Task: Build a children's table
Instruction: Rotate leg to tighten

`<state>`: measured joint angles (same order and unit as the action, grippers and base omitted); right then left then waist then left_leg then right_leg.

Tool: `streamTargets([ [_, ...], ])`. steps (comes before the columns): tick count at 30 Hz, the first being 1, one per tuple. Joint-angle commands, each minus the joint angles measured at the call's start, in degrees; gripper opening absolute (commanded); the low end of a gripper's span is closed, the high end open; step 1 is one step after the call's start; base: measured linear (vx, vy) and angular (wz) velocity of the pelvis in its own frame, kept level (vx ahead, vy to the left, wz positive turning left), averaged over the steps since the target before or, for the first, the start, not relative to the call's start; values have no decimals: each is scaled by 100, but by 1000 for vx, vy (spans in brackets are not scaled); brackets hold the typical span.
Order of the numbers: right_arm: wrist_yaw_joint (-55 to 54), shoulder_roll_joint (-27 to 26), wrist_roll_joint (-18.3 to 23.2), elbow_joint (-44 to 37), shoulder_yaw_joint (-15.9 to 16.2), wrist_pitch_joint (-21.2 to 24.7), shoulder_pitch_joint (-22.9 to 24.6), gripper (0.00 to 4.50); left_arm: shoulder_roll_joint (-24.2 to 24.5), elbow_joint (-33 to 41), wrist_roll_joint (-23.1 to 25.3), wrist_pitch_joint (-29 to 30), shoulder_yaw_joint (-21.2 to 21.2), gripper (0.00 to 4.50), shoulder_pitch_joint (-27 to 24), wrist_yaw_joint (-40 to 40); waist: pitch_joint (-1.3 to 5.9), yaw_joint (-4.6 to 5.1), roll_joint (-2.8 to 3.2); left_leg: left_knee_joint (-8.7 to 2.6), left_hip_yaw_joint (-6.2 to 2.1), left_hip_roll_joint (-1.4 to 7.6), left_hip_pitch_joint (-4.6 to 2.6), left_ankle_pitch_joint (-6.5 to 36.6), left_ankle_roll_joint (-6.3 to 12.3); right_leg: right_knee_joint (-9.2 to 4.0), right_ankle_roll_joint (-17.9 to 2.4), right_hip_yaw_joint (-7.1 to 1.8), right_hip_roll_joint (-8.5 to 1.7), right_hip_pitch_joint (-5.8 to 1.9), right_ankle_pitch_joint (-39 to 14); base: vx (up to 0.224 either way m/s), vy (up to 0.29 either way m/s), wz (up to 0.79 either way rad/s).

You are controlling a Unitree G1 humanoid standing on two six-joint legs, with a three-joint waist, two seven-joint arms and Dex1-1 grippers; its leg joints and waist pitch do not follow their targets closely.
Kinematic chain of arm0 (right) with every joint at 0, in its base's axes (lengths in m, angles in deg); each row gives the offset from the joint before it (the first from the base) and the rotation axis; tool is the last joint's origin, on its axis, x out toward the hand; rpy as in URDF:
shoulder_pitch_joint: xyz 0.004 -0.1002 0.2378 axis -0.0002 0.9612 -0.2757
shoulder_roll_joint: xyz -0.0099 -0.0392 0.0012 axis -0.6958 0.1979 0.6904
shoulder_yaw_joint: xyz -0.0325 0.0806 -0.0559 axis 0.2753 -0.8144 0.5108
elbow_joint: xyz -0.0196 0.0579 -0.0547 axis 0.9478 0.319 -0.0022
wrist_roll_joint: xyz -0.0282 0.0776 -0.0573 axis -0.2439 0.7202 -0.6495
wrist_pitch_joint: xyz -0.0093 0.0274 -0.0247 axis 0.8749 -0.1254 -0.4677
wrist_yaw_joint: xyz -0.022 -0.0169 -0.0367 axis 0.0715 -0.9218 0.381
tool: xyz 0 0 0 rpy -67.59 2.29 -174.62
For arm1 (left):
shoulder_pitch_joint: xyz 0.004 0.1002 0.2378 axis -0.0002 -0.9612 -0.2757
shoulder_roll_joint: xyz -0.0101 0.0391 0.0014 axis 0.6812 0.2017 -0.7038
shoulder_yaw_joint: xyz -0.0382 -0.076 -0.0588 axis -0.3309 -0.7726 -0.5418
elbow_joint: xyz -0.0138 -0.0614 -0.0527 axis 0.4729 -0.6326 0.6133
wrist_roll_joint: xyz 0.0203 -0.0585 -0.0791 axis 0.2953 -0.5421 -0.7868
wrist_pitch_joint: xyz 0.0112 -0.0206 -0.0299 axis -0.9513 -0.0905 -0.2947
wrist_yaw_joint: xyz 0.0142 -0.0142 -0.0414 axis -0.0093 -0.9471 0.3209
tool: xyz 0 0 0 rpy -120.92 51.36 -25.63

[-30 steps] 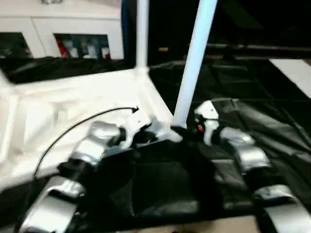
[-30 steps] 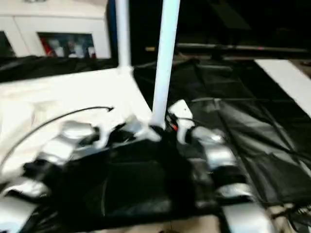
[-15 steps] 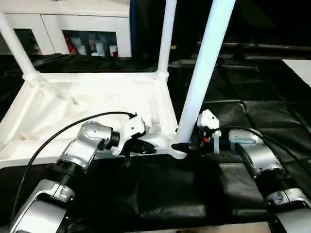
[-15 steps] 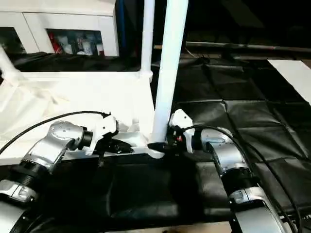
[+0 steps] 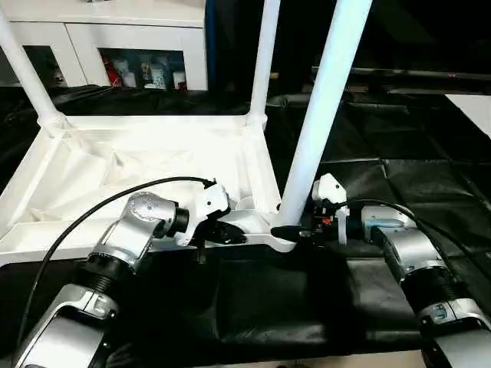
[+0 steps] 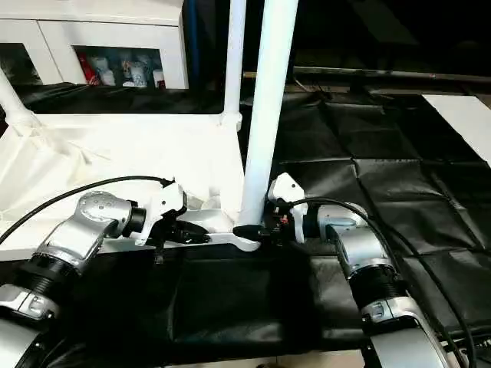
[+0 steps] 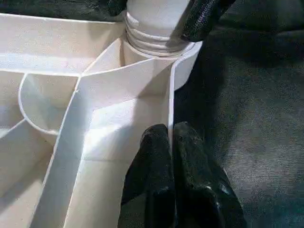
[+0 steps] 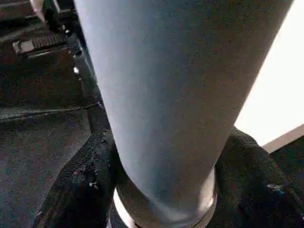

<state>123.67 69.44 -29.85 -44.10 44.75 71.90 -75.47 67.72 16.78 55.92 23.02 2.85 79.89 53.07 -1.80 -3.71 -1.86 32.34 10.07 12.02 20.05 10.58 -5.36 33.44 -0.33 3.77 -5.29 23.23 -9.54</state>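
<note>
The children's table lies upside down on a black mat, its white ribbed top [image 5: 115, 165] facing up. Three white tube legs stand in corner sockets: far left [image 5: 23, 69], far right [image 5: 265, 61] and near right [image 5: 326, 115]. My left gripper [image 5: 230, 234] is shut, pinching the thin rim wall [image 7: 170, 107] of the top just beside the near right socket [image 7: 156, 45]. My right gripper [image 5: 288, 230] reaches in from the right and is shut on the base of the near right leg [image 8: 166, 95], one black finger [image 8: 80, 185] on each side of the tube.
A white cabinet with glass doors [image 5: 115, 31] stands behind the table. The black padded mat [image 5: 414, 153] spreads to the right and front. A black cable [image 5: 92, 215] loops from my left forearm over the top's near edge. A pale floor strip [image 5: 476, 103] shows far right.
The camera has tilted and steadied, so the whole picture shifted. Both grippers stay at the near right corner and leg; the table has turned and shifted on the mat.
</note>
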Motion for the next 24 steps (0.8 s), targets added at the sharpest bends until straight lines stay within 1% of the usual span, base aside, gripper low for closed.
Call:
streamTargets([
  [1, -529, -230, -47, 166, 10, 139, 156, 254, -279, -287, 116, 3, -92, 0, 85, -724, 274, -1, 35, -367, 31, 117, -6, 1255, 285, -316, -1326, -204, -245, -282, -1175, 0, 0, 0],
  [2, -1232, -422, -135, 321, -137, 182, 170, 254, -466, -455, 194, -16, -122, 0, 163, -1113, 250, 18, 18, -388, 30, 112, -23, 1447, 204, -368, -1239, -205, -240, -252, -1493, 0, 0, 0],
  [3, -1232, -422, -135, 321, -137, 182, 170, 254, -466, -455, 194, -16, -122, 0, 163, -1113, 246, 50, 24, -394, 19, 94, -27, 1606, 95, -402, -1116, -206, -241, -255, -1851, 0, 0, 0],
  [4, -1644, -534, -188, 408, -216, 206, 177, 254, -574, -524, 236, -12, -117, 0, 197, -1299, 253, 47, 30, -397, 8, 90, -34, 1651, 65, -415, -1053, -203, -251, -259, -1999, 0, 0, 0],
  [5, -2024, -657, -212, 488, -299, 243, 173, 254, -698, -593, 271, 31, -102, 0, 244, -1462, 249, 69, 19, -399, 8, 86, -29, 1680, 35, -435, -969, -212, -244, -238, -2126, 0, 0, 0],
  [6, -2823, -919, -258, 646, -473, 314, 136, 254, -937, -713, 322, 109, -77, 0, 322, -1782, 241, 80, 117, -411, -15, 80, -38, 1778, -17, -446, -915, -208, -244, -232, -2260, 0, 0, 0],
  [7, -3178, -1037, -260, 723, -562, 358, 98, 254, -1033, -772, 343, 136, -73, 0, 359, -1924, 238, 113, 135, -404, -10, 67, -57, 1853, -75, -468, -866, -209, -229, -198, -2337, 0, 0, 0],
  [8, -3443, -1146, -235, 786, -638, 420, 48, 254, -1123, -810, 357, 173, -45, 0, 390, -1984, 244, 130, 97, -407, -12, 61, -54, 1920, -77, -489, -834, -197, -221, -208, -2418, 0, 0, 0],
  [9, -3888, -1335, -207, 897, -750, 508, -46, 254, -1271, -878, 383, 225, 4, 0, 446, -2076, 249, 154, 147, -409, -30, 52, -39, 1991, -72, -490, -802, -189, -224, -222, -2503, 0, 0, 0],
  [10, -4253, -1493, -204, 980, -827, 572, -126, 253, -1403, -956, 419, 253, 42, 0, 503, -2186, 242, 201, 135, -403, -25, 43, -40, 2039, -65, -513, -788, -187, -213, -191, -2540, 0, 0, 0],
  [12, -4667, -1764, -206, 1136, -885, 595, -289, 253, -1619, -1092, 485, 272, 96, 0, 611, -2332, 250, 220, 139, -400, -32, 30, -37, 2068, -37, -541, -725, -172, -214, -193, -2710, 0, 0, 0],
  [13, -4768, -1872, -243, 1205, -858, 554, -364, 253, -1695, -1161, 525, 244, 113, 0, 664, -2402, 253, 220, 135, -401, -36, 37, -38, 2076, -30, -546, -721, -170, -222, -191, -2713, 0, 0, 0],
  [14, -4731, -1935, -296, 1225, -777, 493, -400, 253, -1728, -1198, 545, 223, 119, 0, 690, -2438, 247, 228, 145, -404, -42, 30, -31, 2131, -13, -558, -694, -157, -214, -186, -2774, 0, 0, 0],
  [15, -4681, -2003, -364, 1243, -680, 424, -437, 253, -1760, -1228, 569, 188, 142, 0, 719, -2444, 247, 228, 105, -404, -42, 30, -26, 2190, 18, -580, -648, -145, -213, -186, -2833, 0, 0, 0],
  [16, -4581, -2054, -417, 1227, -601, 301, -445, 288, -1778, -1263, 582, 161, 141, 0, 742, -2445, 243, 226, 41, -407, -38, 34, -21, 2219, 64, -591, -607, -143, -216, -173, -2914, 0, 0, 0],
  [17, -4371, -2084, -402, 1165, -553, 244, -431, 309, -1776, -1269, 578, 138, 135, 0, 749, -2419, 242, 212, 76, -408, -49, 34, -24, 2222, 68, -579, -596, -143, -228, -173, -2955, 0, 0, 0],
  [18, -4196, -2086, -388, 1110, -515, 197, -416, 323, -1752, -1256, 568, 121, 132, 0, 743, -2369, 240, 213, 66, -415, -49, 44, -25, 2241, 91, -602, -574, -145, -234, -170, -2983, 0, 0, 0],
  [19, -4078, -2044, -407, 1074, -475, 142, -411, 325, -1699, -1236, 562, 105, 123, 0, 727, -2328, 250, 207, 63, -423, -57, 49, -11, 2194, 106, -577, -592, -148, -235, -184, -2885, 0, 0, 0],
  [20, -3765, -1876, -393, 968, -422, 79, -394, 332, -1548, -1154, 527, 53, 110, 0, 668, -2131, 249, 209, 56, -427, -54, 53, 0, 2171, 114, -574, -602, -152, -236, -187, -2827, 0, 0, 0],
  [21, -3765, -1876, -393, 968, -422, 79, -394, 344, -1548, -1154, 527, 53, 110, 0, 668, -2131, 251, 202, 60, -427, -53, 55, 6, 2152, 143, -562, -630, -152, -233, -196, -2746, 0, 0, 0],
  [22, -3639, -1814, -371, 924, -410, 65, -386, 344, -1496, -1125, 512, 45, 102, 0, 647, -2044, 255, 209, 56, -428, -47, 56, 18, 2108, 153, -553, -651, -161, -234, -203, -2671, 0, 0, 0],
  [23, -3219, -1631, -291, 785, -371, 57, -342, 344, -1366, -1044, 476, -37, 100, 0, 590, -1836, 254, 198, 42, -431, -46, 57, 28, 2042, 172, -541, -692, -160, -240, -213, -2599, 0, 0, 0],
  [24, -3072, -1565, -269, 743, -353, 42, -328, 344, -1321, -1020, 459, -73, 98, 0, 570, -1759, 264, 186, 37, -426, -46, 59, 40, 1964, 230, -526, -722, -163, -242, -246, -2481, 0, 0, 0],
])
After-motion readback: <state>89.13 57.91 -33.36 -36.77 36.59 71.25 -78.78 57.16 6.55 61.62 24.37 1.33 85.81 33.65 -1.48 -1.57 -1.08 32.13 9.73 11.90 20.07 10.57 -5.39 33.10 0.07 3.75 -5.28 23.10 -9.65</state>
